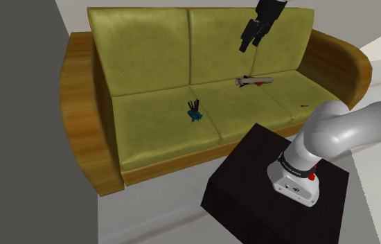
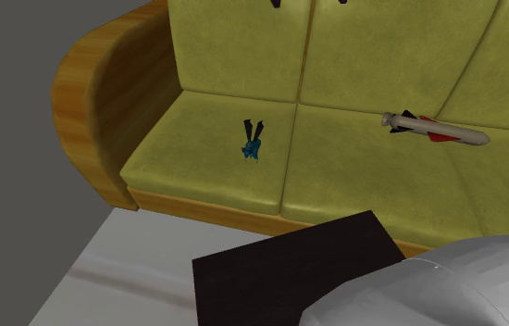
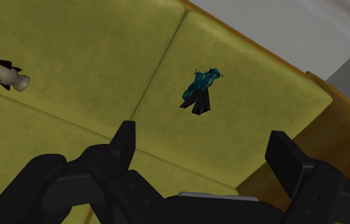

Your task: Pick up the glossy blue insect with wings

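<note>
Starting at the sofa's [image 1: 78, 104] left wooden armrest, I find the blue insect [image 1: 195, 111] lying on the left seat cushion. It is close to the seam with the middle cushion and well back from the sofa's front edge. Bare cushion surrounds it and nothing touches it. Its body is teal and its wings are dark, but its legs are too small for me to make out.

Further right, the gripper [image 1: 249, 44] hangs in front of the sofa's backrest, high above the seat. Its fingers stand apart with nothing between them.

Below it, a pale toy rocket [image 1: 253, 81] with dark fins lies near the back of the seat — I cannot tell whether it crosses the middle-right seam. A tiny red thing [image 1: 305, 105] sits on the right cushion, too small to identify.

The black stand [image 1: 251, 173] sits before the sofa's right half, and the arm [image 1: 348, 132] hides the sofa's front right corner.
</note>
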`<action>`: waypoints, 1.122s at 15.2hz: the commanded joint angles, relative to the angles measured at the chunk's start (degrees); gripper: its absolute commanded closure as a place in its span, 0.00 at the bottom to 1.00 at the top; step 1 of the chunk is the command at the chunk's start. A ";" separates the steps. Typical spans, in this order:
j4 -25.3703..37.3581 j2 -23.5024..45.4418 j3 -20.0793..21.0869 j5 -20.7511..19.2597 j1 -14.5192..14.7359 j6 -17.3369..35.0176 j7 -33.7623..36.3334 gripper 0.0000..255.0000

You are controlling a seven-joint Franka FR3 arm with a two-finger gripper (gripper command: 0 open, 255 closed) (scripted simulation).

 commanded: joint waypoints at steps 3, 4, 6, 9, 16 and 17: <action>-2.90 1.09 -0.32 0.31 0.15 3.95 -0.09 0.00; -4.25 1.76 -0.49 0.48 0.24 5.95 -0.15 0.00; -6.73 3.37 -0.81 0.83 0.43 10.00 -0.29 0.00; -9.91 6.46 -1.29 1.42 0.77 16.20 -0.60 0.00; -14.55 16.82 -2.46 3.49 2.01 31.03 -1.96 0.00; -14.88 18.64 -2.66 3.91 2.28 33.14 -2.25 0.00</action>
